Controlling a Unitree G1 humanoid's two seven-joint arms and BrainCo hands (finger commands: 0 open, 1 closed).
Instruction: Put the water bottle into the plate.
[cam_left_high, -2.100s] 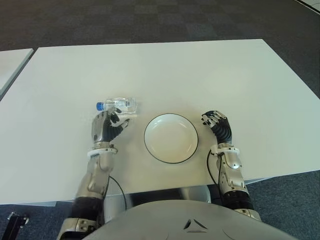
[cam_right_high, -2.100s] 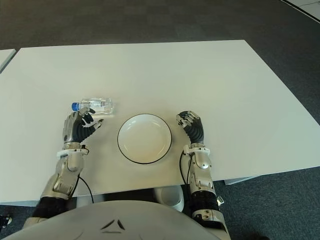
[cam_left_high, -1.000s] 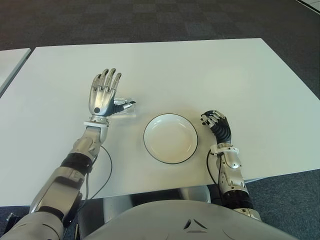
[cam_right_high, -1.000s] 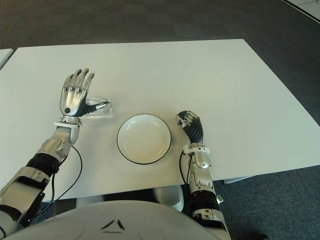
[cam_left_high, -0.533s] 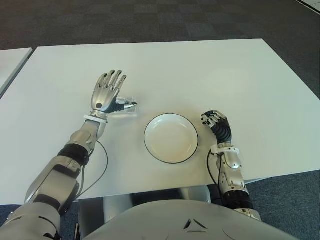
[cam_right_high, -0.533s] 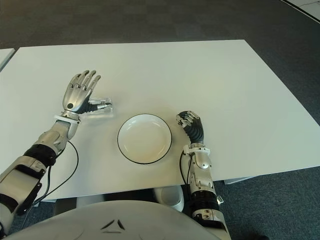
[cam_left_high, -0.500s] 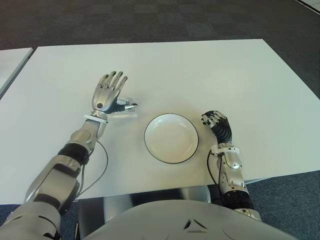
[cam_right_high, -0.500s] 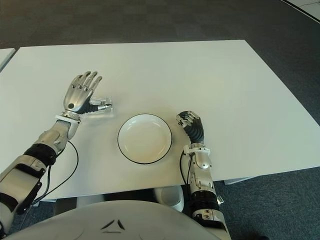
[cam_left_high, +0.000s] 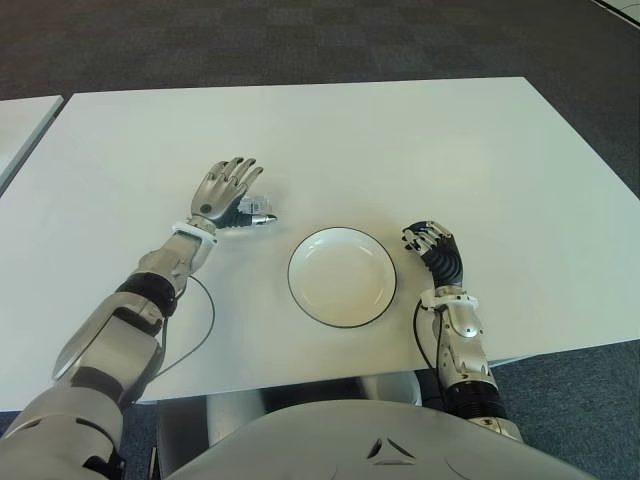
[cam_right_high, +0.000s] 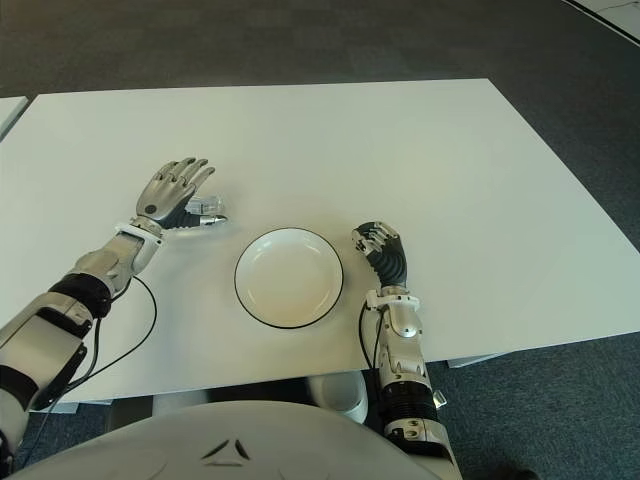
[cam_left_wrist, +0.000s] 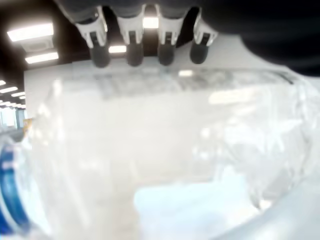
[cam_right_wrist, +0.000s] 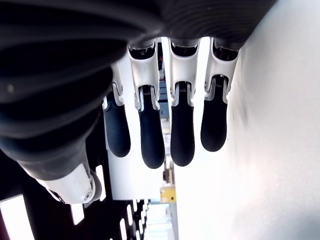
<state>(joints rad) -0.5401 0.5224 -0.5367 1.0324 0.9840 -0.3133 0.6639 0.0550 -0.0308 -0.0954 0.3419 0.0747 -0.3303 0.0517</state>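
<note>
Left eye view: the robot's left hand (cam_left_high: 226, 192) is stretched out over a clear plastic water bottle (cam_left_high: 256, 212) lying on its side on the white table (cam_left_high: 420, 150), just left of the white, dark-rimmed plate (cam_left_high: 342, 276). The hand's fingers (cam_left_wrist: 133, 34) are spread and extended above the bottle rather than closed around it; in the left wrist view the bottle's clear body (cam_left_wrist: 165, 150) fills the frame below the fingertips, its blue cap at one edge. The bottle lies outside the plate, near its rim but apart from it. The right hand (cam_left_high: 432, 247) shows just right of the plate, fingers (cam_right_wrist: 152, 125) curled, holding nothing.
</note>
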